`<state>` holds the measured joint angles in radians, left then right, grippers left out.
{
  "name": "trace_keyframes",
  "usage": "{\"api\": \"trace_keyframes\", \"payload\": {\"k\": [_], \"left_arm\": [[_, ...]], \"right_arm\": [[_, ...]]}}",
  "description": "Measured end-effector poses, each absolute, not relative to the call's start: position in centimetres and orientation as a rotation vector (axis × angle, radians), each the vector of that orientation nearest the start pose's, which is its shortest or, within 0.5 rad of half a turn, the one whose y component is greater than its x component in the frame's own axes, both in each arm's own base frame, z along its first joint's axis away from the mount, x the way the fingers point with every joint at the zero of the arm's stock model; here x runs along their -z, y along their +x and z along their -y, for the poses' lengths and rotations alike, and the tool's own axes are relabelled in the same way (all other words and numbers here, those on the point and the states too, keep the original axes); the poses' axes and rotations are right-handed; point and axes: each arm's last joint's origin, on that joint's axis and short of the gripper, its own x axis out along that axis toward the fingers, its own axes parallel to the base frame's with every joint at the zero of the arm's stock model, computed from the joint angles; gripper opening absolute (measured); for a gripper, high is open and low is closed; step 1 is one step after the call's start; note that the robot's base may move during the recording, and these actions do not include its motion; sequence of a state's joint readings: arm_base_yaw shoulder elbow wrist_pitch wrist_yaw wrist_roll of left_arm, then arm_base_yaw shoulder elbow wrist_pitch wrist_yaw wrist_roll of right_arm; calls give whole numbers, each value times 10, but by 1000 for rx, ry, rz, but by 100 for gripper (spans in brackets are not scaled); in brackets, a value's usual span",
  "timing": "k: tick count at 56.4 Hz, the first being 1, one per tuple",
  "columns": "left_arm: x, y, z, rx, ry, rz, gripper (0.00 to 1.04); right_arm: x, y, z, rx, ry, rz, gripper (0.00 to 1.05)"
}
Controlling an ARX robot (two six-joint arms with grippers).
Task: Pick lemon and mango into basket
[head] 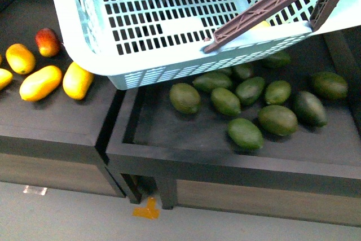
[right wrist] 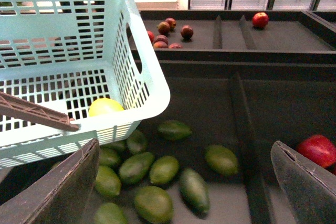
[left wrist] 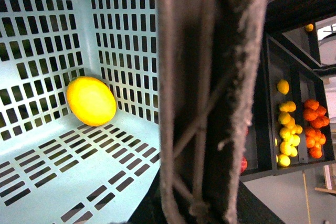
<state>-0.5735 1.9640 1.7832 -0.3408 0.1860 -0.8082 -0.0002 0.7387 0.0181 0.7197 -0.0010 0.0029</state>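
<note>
1. Basket [head: 84, 49] hangs tilted above two dark display bins. Its brown handle [head: 265, 7] lies across the right side of the mouth.
2. Lemon [left wrist: 92, 100] is inside the basket, on the slotted floor where it meets a side wall. The first half of the task reads as done.
3. Mango [head: 40, 82] lies in the left-hand bin [head: 51, 119], outside the basket, among other yellow fruits and near a red-blushed fruit [head: 47, 41]. Several look alike; this is the longest and slimmest.
4. Right gripper [right wrist: 185, 145]: fingers spread wide, nothing between them. It hovers over the green fruits [right wrist: 165, 169] in the right-hand bin, which is the wrong bin for the mango.
5. Left gripper: its fingers cannot be made out. The handle fills the left wrist view, close to the camera. It probably carries the basket by the handle, but the grip cannot be told.
6. Step in hand (judged): fetching the mango.
7. Next move calls for:
   - the right gripper crossing to the left-hand bin, clear of the basket's low corner that overhangs it;
   - fingers set across the mango's short axis, then closing;
   - a lift to the basket mouth, avoiding the handle.
</note>
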Motion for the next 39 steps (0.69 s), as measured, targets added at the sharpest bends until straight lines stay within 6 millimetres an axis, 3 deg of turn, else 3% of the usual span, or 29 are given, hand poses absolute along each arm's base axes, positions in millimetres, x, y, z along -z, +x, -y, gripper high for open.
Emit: {"api": "trace_keyframes", "payload": {"k": [39], "left_arm": [[-314,380,252,485,-647,-788,6]], "right_arm": [[-165,145,0,0,3,0,96]]}}
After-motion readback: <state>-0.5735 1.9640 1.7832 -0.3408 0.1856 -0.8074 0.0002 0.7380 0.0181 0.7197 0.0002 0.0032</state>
